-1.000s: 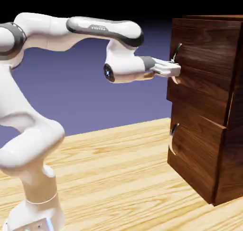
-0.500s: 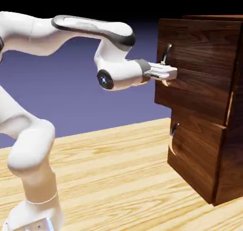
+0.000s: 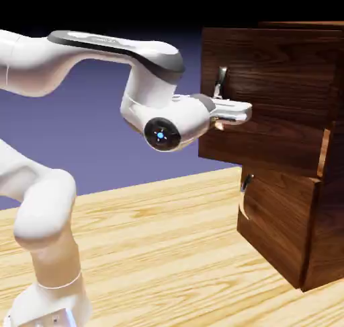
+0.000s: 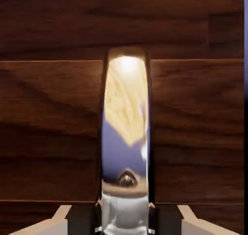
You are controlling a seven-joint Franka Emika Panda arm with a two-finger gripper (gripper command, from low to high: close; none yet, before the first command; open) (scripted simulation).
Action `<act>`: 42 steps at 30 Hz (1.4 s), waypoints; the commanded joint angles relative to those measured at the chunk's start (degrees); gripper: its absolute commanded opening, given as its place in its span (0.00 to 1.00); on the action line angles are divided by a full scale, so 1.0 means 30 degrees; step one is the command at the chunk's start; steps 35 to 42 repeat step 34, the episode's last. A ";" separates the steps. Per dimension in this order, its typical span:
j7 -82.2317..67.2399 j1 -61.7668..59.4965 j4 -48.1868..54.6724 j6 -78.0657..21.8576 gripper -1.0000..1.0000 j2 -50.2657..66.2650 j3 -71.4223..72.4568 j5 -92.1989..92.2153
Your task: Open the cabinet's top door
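While the gripper [image 3: 235, 112] clamps its curved, mirror-bright silver handle [image 4: 126, 132], the top door [image 3: 269, 97] juts from the dark walnut-grain cabinet [image 3: 295, 211]

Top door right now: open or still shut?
Partly open: the top door juts out ahead of the lower panel, with the gripper shut on its handle.

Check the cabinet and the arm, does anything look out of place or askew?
Only the top door stands out: it sits proud of the lower panel and the cabinet body, because the end effector, shut on its silver handle, holds it part open. Nothing looks damaged or spilled.
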 commanded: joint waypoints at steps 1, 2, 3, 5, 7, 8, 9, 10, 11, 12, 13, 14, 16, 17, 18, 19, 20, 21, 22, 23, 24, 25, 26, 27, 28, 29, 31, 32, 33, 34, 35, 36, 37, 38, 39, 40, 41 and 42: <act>0.0074 -0.0066 0.0144 -0.0852 0.00 0.0184 -0.0564 -0.0722; 0.0117 -0.0124 0.0326 -0.1683 0.00 0.0408 -0.1120 -0.1397; 0.0138 -0.0170 0.0546 -0.2514 0.00 0.0670 -0.1669 -0.2044; 0.0126 -0.0218 0.1093 -0.4175 0.00 0.1300 -0.2742 -0.3256; 0.0050 -0.0203 0.1774 -0.5836 0.00 0.2057 -0.3778 -0.4354; -0.0009 -0.0172 0.2161 -0.6667 0.00 0.2478 -0.4282 -0.4859; -0.0081 -0.0125 0.2577 -0.7498 0.00 0.2925 -0.4775 -0.5334; -0.0164 -0.0064 0.3019 -0.8328 0.00 0.3396 -0.5257 -0.5778; -0.0259 0.0009 0.3486 -0.9159 0.00 0.3889 -0.5727 -0.6190; -0.0365 0.0093 0.3976 -0.9990 0.00 0.4402 -0.6186 -0.6571; -0.0480 0.0185 0.4486 -1.0820 0.00 0.4934 -0.6631 -0.6921; -0.0606 0.0283 0.5015 -1.1651 0.00 0.5484 -0.7063 -0.7238; -0.0885 0.0483 0.6122 -1.3313 0.00 0.6633 -0.7883 -0.7781; -0.1039 0.0579 0.6697 -1.4143 0.00 0.7230 -0.8269 -0.8006; -0.1201 0.0668 0.7284 -1.4974 0.00 0.7841 -0.8638 -0.8202; -0.1372 0.0746 0.7882 -1.5805 0.00 0.8465 -0.8988 -0.8370; -0.1551 0.0809 0.8491 -1.6635 0.00 0.9103 -0.9317 -0.8510; -0.1738 0.0855 0.9110 -1.7466 0.00 0.9753 -0.9625 -0.8625; -0.1932 0.0880 0.9740 -1.8297 0.00 1.0416 -0.9909 -0.8715; -0.2134 0.0880 1.0381 -1.9127 0.00 1.1091 -1.0167 -0.8782; -0.2343 0.0852 1.1034 -1.9958 0.00 1.1777 -1.0398 -0.8828; -0.2555 0.0797 1.1696 -2.0781 0.00 1.2470 -1.0599 -0.8854; -0.2769 0.0708 1.2363 -2.1590 0.00 1.3162 -1.0766 -0.8863; -0.2982 0.0590 1.3038 -2.2387 0.00 1.3854 -1.0900 -0.8856; -0.3196 0.0448 1.3720 -2.3173 0.00 1.4547 -1.1009 -0.8839; -0.3401 0.0269 1.4411 -2.3931 0.00 1.5228 -1.1075 -0.8805; -0.3694 -0.0034 1.5440 -2.5016 0.00 1.6220 -1.1125 -0.8741; -0.3694 -0.0033 1.5441 -2.5016 1.00 1.6220 -1.1125 -0.8741; -0.3694 -0.0034 1.5441 -2.5016 1.00 1.6220 -1.1125 -0.8741; -0.3780 -0.0389 1.6168 -2.5619 1.00 1.6915 -1.1294 -0.8502; -0.3780 -0.0389 1.6168 -2.5619 1.00 1.6915 -1.1294 -0.8502; -0.3780 -0.0389 1.6168 -2.5619 1.00 1.6915 -1.1294 -0.8502; -0.3780 -0.0389 1.6168 -2.5619 1.00 1.6915 -1.1294 -0.8502; -0.3780 -0.0389 1.6168 -2.5619 1.00 1.6915 -1.1294 -0.8502; -0.3780 -0.0389 1.6168 -2.5619 1.00 1.6915 -1.1294 -0.8502; -0.3780 -0.0389 1.6168 -2.5619 1.00 1.6915 -1.1294 -0.8502; -0.3780 -0.0389 1.6168 -2.5619 1.00 1.6915 -1.1294 -0.8502; -0.3780 -0.0389 1.6168 -2.5619 1.00 1.6915 -1.1294 -0.8502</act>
